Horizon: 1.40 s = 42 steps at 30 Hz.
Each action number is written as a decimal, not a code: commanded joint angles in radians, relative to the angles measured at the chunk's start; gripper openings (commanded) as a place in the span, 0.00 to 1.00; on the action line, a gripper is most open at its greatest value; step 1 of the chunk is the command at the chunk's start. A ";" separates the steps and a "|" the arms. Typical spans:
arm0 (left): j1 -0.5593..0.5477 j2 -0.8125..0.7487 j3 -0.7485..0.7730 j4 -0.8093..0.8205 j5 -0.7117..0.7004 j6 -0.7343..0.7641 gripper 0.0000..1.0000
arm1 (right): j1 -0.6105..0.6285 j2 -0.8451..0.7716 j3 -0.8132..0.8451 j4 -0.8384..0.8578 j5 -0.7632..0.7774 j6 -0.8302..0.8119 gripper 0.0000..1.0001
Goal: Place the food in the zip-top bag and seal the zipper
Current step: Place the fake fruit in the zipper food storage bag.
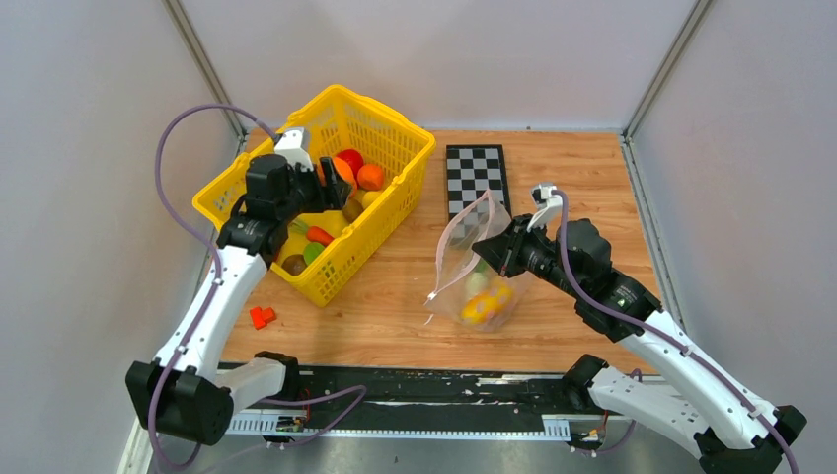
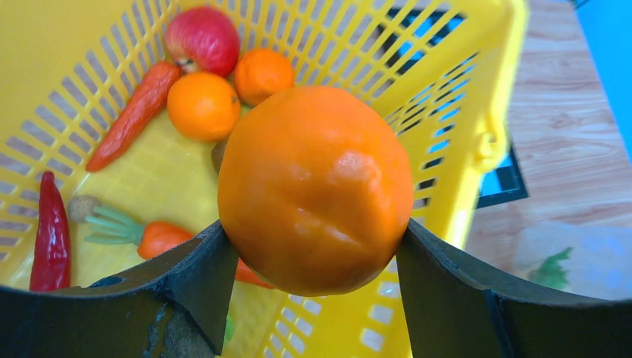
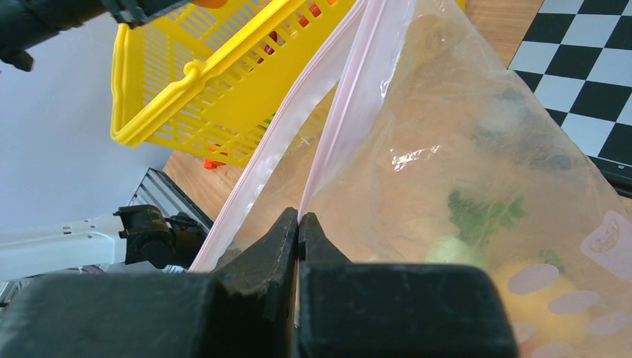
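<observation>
Left fingers grip an orange fruit over the basket; right fingers pinch the zip-top bag mouth open for loading.

Left arm: white links, black joints – small dark screw dots.
Right arm: same white shells, black wrist block.
Cables: purple, one running along each arm.
Bases: black, rounded.
Wrist cams: white housings.
Fingers: matte black, scuffed – wedge-shaped.

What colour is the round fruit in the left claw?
The round fruit is orange; left wrist view.
</observation>
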 commanded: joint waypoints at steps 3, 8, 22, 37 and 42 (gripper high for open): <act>-0.004 -0.093 0.087 -0.006 0.110 -0.006 0.60 | 0.002 -0.005 0.006 0.048 -0.018 0.014 0.00; -0.006 -0.127 0.092 0.038 0.263 -0.005 0.60 | 0.001 -0.008 0.000 0.051 -0.020 0.022 0.00; -0.168 -0.159 0.109 0.092 0.506 0.049 0.60 | 0.002 -0.003 0.003 0.059 -0.032 0.028 0.00; -0.510 -0.015 0.152 0.133 0.485 0.091 0.61 | 0.001 -0.005 0.022 0.052 -0.046 0.032 0.00; -0.566 0.050 0.146 0.189 0.495 0.066 0.60 | 0.002 -0.008 0.020 0.053 -0.043 0.032 0.00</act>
